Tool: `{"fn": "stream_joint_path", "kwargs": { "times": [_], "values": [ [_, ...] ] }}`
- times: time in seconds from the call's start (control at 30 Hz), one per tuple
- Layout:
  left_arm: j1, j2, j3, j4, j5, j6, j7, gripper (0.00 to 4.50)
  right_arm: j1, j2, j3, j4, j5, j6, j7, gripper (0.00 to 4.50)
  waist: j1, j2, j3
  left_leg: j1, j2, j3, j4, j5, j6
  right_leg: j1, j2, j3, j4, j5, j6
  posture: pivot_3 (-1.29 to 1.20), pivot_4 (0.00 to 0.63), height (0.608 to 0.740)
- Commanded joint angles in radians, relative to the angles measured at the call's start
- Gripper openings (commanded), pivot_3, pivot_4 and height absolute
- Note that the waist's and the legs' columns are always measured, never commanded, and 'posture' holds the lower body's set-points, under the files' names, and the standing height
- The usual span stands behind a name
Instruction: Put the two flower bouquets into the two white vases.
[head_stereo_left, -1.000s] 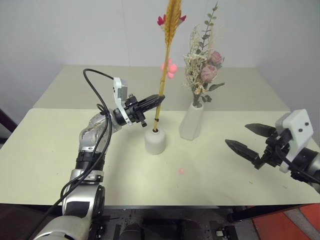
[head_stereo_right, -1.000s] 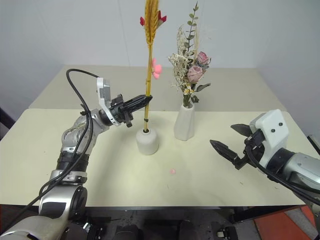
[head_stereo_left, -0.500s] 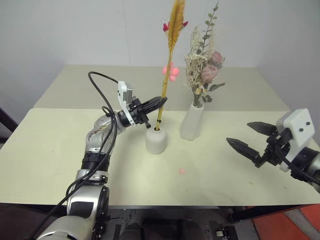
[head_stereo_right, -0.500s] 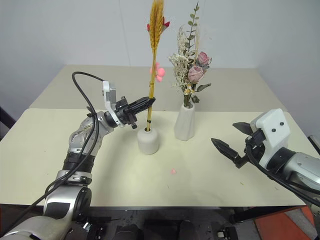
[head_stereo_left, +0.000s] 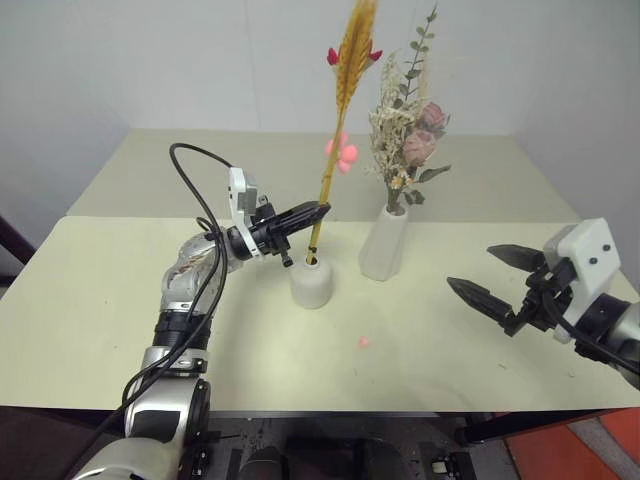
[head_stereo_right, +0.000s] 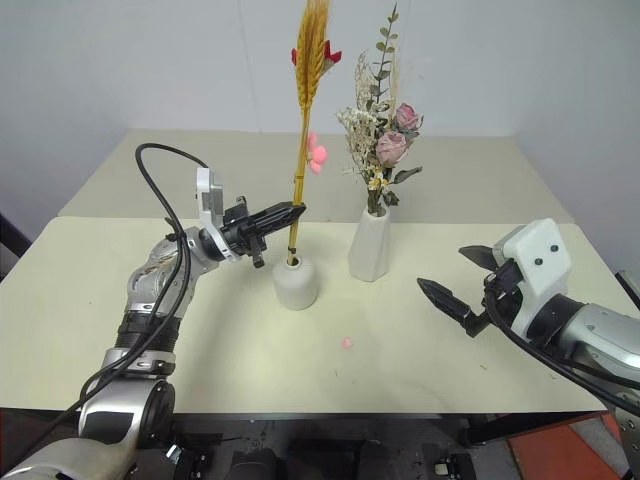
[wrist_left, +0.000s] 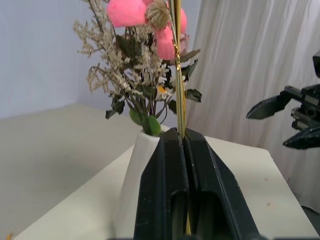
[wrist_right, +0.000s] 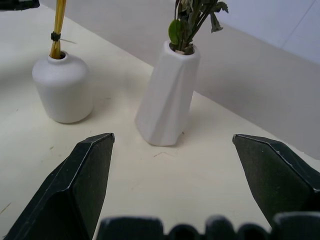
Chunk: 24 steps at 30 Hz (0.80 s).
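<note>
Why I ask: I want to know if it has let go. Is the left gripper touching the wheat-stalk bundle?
Touching. In the left wrist view the left gripper is shut on the wheat-stalk bundle, whose stems rise from between its fingers.

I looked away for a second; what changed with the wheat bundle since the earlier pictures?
The wheat bundle, clamped in the left gripper, has tipped rightward at its top, foot staying in the short vase. The right gripper stayed open; the tall vase kept its bunch.
</note>
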Motion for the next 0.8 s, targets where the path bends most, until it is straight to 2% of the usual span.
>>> {"fn": "stream_joint_path", "kwargs": {
  "times": [0.03, 0.8],
  "values": [
    [-0.001, 0.005, -0.007, -0.048, -0.002, -0.024, -0.008, 0.07, -0.010, 0.001, -0.006, -0.009, -0.014, -0.037, 0.004, 4.50, 0.000, 0.000, 0.000, 0.000, 0.000, 0.000, 0.000, 0.000, 0.000, 0.000, 0.000, 0.000, 0.000, 0.000, 0.000, 0.00, 0.150, 0.740],
    [0.033, -0.022, -0.024, 0.012, 0.024, -0.092, 0.001, 0.07, -0.011, -0.004, -0.015, -0.003, -0.041, -0.062, 0.015, 4.50, 0.000, 0.000, 0.000, 0.000, 0.000, 0.000, 0.000, 0.000, 0.000, 0.000, 0.000, 0.000, -0.001, 0.000, 0.000, 0.00, 0.150, 0.740]
  ]
}}
